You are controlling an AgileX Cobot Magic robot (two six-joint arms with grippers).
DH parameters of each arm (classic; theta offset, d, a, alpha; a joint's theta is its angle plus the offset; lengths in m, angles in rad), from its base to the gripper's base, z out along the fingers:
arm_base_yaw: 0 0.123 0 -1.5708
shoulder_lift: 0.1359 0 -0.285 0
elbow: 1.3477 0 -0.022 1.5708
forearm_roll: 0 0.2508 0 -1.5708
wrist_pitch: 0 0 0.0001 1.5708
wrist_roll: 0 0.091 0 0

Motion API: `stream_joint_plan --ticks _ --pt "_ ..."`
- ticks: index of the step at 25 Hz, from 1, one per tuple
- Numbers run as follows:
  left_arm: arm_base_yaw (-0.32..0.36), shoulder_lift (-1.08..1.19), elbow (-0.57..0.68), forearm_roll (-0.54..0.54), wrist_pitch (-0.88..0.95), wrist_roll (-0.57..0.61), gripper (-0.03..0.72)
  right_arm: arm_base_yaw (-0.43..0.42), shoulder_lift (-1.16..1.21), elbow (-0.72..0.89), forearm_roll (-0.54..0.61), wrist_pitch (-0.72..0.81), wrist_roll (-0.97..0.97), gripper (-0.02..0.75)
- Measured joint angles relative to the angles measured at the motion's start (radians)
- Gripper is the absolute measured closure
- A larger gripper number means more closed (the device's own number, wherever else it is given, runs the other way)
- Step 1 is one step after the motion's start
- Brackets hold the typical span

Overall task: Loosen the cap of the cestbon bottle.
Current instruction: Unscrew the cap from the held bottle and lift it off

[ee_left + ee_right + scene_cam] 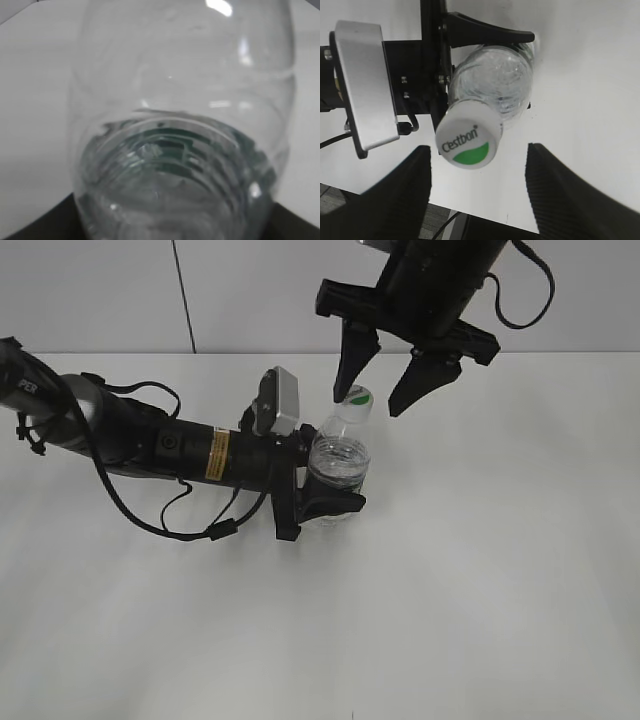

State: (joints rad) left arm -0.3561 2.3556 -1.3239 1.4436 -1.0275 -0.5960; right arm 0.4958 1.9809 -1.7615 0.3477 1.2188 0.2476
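Observation:
The clear cestbon bottle stands upright on the white table, held round its body by my left gripper, which is shut on it. Its white cap with a green mark shows from above in the right wrist view. In the left wrist view the bottle fills the frame, with some green seen through the water. My right gripper is open and hangs just above and behind the cap, its fingers wide apart and not touching it.
The left arm lies across the white table from the left, with its wrist camera block beside the bottle. A pale wall stands behind the table.

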Motion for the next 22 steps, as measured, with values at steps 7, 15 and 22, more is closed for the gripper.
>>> stream_joint_plan --ticks 7,15,22 --pt "0.000 0.000 0.000 0.000 0.001 0.000 0.276 0.000 0.000 0.000 -0.002 -0.014 -0.007 0.283" --pt "0.000 0.000 0.000 -0.002 0.003 0.007 0.276 0.000 0.000 0.000 -0.008 -0.044 -0.012 0.283" --pt "0.000 0.000 0.000 -0.003 0.004 0.008 0.276 0.000 0.024 0.000 -0.003 -0.044 -0.030 0.283"
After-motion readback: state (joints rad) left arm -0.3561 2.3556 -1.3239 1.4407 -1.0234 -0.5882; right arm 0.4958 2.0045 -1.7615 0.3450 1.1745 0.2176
